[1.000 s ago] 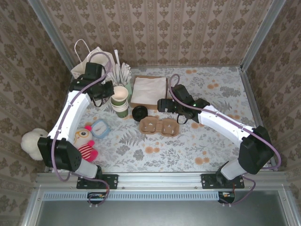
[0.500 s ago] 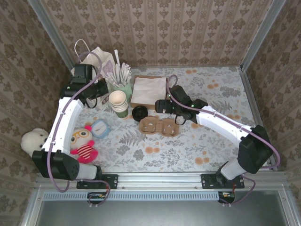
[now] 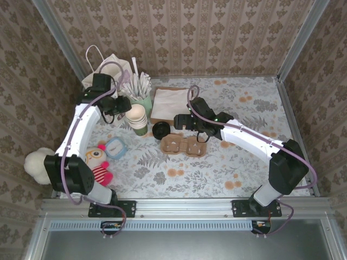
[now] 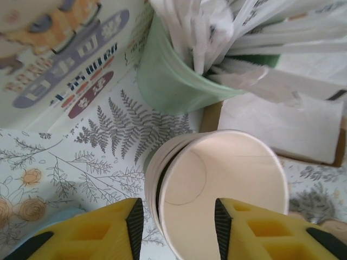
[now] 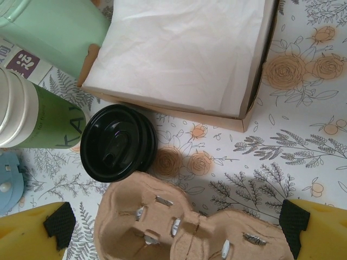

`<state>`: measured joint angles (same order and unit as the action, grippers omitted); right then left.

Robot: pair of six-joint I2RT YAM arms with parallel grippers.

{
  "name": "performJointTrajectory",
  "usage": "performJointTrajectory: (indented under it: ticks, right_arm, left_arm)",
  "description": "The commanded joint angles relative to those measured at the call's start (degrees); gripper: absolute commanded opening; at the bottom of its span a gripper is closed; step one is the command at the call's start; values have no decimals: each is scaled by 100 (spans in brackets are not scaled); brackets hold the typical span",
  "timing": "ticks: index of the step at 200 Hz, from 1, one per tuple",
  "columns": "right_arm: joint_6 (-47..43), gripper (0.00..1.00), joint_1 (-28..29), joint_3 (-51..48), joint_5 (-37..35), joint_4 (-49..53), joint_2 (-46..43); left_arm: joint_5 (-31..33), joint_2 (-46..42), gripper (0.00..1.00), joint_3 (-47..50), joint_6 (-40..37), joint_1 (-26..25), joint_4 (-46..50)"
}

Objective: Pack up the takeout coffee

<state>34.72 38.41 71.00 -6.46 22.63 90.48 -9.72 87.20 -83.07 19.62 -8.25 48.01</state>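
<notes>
A small stack of round black cup lids lies mid-table, just left of a brown cardboard cup carrier [image 3: 183,145]. My right gripper [image 3: 181,121] hovers open behind the carrier [image 5: 179,222], its fingers spread wide to either side and the lids ahead on the left. My left gripper [image 3: 128,111] is open above a stack of lidless cream-rimmed cups [image 4: 217,184]. One yellow finger [image 4: 116,227] is outside the top cup's rim and the other is over its inside. Nothing is gripped.
A pale green cup of white-wrapped straws [image 3: 139,89] stands behind the cup stack [image 3: 138,119]. A tray of white napkins [image 3: 172,103] lies behind the black lids. A paper bag [image 3: 108,67] is at the back left. A blue clock [image 3: 115,147] and plush toys [image 3: 97,162] lie front left.
My left gripper swung back toward the bag, then returned over the cup stack, and its jaws have opened. My right gripper has crept left toward the black lids, still open.
</notes>
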Motion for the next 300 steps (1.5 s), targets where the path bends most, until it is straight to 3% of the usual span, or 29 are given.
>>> performJointTrajectory:
  ticks: [1, 20, 80, 180, 253, 300]
  right_arm:
    - [16, 100, 40, 145, -132, 223, 5]
    - [34, 100, 52, 133, -170, 232, 5]
    - [-13, 100, 74, 141, -262, 288, 23]
    - [-40, 100, 94, 124, -364, 330, -4]
    - [-29, 100, 148, 98, -347, 334, -11]
    - [1354, 100, 205, -92, 217, -59, 28]
  left_arm:
    - [-81, 146, 38, 59, -270, -19, 181]
    - [-57, 203, 33, 43, -308, -46, 163]
    - [56, 427, 33, 27, -388, -97, 261]
    - [215, 516, 6, -336, -528, -203, 496]
    - [59, 408, 0, -641, -516, -203, 638]
    - [-66, 132, 0, -1153, -425, -203, 888]
